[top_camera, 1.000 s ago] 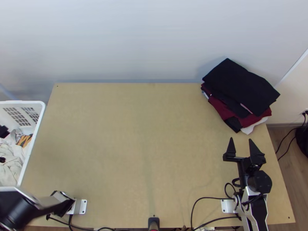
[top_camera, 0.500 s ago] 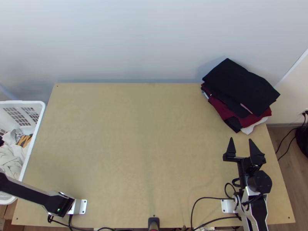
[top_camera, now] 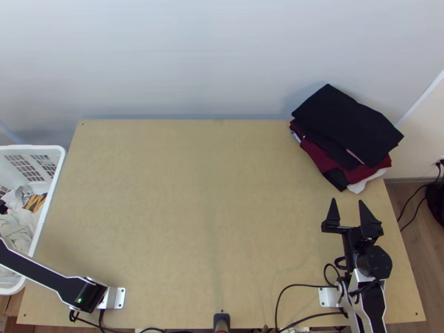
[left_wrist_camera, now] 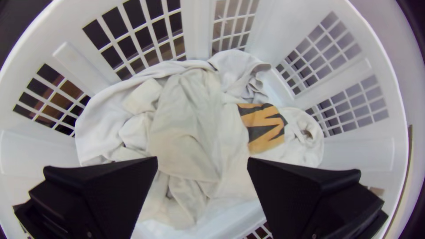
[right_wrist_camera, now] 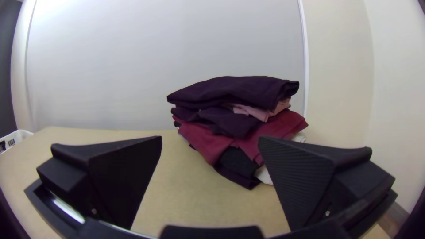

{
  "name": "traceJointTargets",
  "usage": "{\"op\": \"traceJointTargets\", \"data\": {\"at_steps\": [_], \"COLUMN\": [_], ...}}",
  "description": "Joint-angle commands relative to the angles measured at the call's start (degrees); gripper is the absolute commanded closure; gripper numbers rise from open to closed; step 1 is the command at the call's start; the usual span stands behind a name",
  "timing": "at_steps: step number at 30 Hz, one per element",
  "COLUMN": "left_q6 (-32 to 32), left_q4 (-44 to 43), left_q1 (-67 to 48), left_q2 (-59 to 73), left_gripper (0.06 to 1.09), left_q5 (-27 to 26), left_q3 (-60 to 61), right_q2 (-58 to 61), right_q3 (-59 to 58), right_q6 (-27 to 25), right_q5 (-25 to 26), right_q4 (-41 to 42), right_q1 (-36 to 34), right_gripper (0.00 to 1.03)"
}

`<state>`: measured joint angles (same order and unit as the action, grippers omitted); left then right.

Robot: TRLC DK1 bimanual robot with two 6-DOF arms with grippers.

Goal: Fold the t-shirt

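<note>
1. Evidently has pale cloth bunched in the white basket, at the left edge of the top view; cannot single out the t-shirt in the heap.
2. Faces that heap with the left gripper, fingers spread wide and pinching nothing.
3. Has the long greyish fold running crosswise to the line from fingertip to fingertip, so should suit a straight reach and a pinch across.
4. Has the right gripper well apart, at the right of the top view, below the folded stack, fingers also spread, nothing held.
5. Probably calls for the left gripper, clearly nearer, to lift one piece onto the table.
</note>
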<state>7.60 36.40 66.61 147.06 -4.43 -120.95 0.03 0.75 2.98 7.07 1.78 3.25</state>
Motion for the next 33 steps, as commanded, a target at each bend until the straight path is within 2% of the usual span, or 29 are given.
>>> {"op": "traceJointTargets", "data": {"at_steps": [1,7,8,10,12,13,14,15,22,33], "left_q6": [0.75,2.25,2.25,2.51,2.95,3.04,3.04,3.04,1.98,-5.31], "left_q4": [2.88,0.69,0.25,-0.63,-1.95,-2.56,-4.06,-5.47,-4.50,-0.02], "left_q1": [0.54,0.63,0.63,0.63,0.72,0.98,1.24,1.59,1.95,1.42], "left_q2": [6.22,9.73,10.26,10.96,11.23,11.05,10.61,10.00,2.35,-18.92], "left_gripper": [0.10,0.11,0.14,0.25,0.45,0.63,0.89,1.05,1.05,1.05], "left_q5": [1.44,2.32,3.20,3.81,4.16,4.16,4.16,4.16,2.76,-7.18], "left_q3": [-6.41,-6.94,-7.02,-7.02,-7.02,-7.02,-7.02,-7.11,-7.20,-7.02], "right_q2": [-0.12,-0.12,-0.12,-0.12,-0.12,-0.12,-0.12,-0.12,-0.12,-0.12], "right_q3": [-0.40,-0.40,-0.40,-0.40,-0.40,-0.40,-0.40,-0.40,-0.40,-0.40], "right_q6": [0.18,0.18,0.18,0.18,0.18,0.18,0.18,0.18,0.18,0.18], "right_q5": [0.31,0.31,0.31,0.31,0.31,0.31,0.31,0.31,0.31,0.31], "right_q4": [-0.90,-0.90,-0.90,-0.90,-0.90,-0.90,-0.90,-0.90,-0.90,-0.90], "right_q1": [-0.26,-0.26,-0.26,-0.26,-0.26,-0.26,-0.26,-0.26,-0.26,-0.26], "right_gripper": [0.04,0.04,0.04,0.04,0.04,0.04,0.04,0.04,0.04,0.04]}}
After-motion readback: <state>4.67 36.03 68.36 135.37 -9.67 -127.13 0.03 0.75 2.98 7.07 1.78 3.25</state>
